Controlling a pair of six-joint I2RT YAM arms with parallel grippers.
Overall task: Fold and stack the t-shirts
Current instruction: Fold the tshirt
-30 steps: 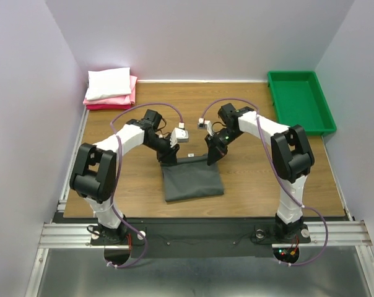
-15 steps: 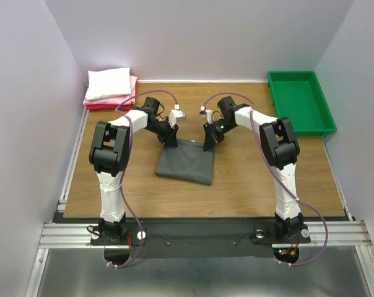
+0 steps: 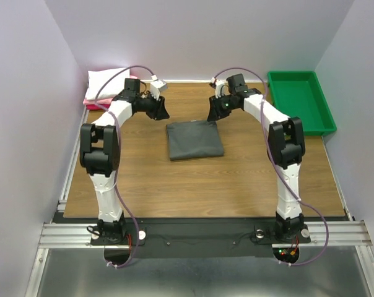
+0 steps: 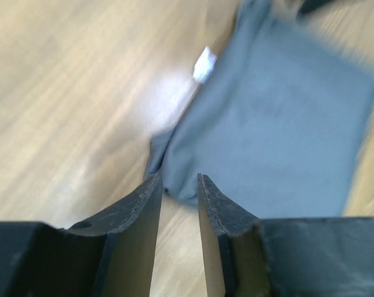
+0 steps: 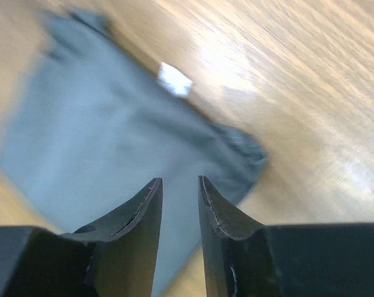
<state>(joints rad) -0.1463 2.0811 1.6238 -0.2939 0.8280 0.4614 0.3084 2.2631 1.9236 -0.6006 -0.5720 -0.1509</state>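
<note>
Both arms have let go! A second ago the two grippers were down on the dark grey t-shirt (image 3: 195, 140), gripping its far edge; now they have pulled up and off it. The left gripper (image 4: 179, 180) hangs past the shirt's far left corner and the right gripper (image 5: 179, 182) past the far right one. The shirt sits between and just in front of them, flat on the table (image 3: 174, 185) as a tidy rectangle, squarer than half a second back.

On each wrist view the fingers stand close together with a narrow gap, and only wood and cloth show through it. Nothing is held on either side. Both views are blurred, so the arms look to be on the move.

That reads as the fold finished and the release made. What's left, I'd judge, is the stacking. The white t-shirt (image 3: 108, 83) sits on the pink t-shirts (image 3: 109, 101) out beyond the left gripper's outer side, well apart from the grey one. The green tray (image 3: 296, 102) lies off the right gripper's outer side.

Any writing? A small white tag (image 4: 204, 65) shows at the shirt's edge ahead of each gripper, but it's too blurred to read. No brand or print is visible on the cloth.
</note>
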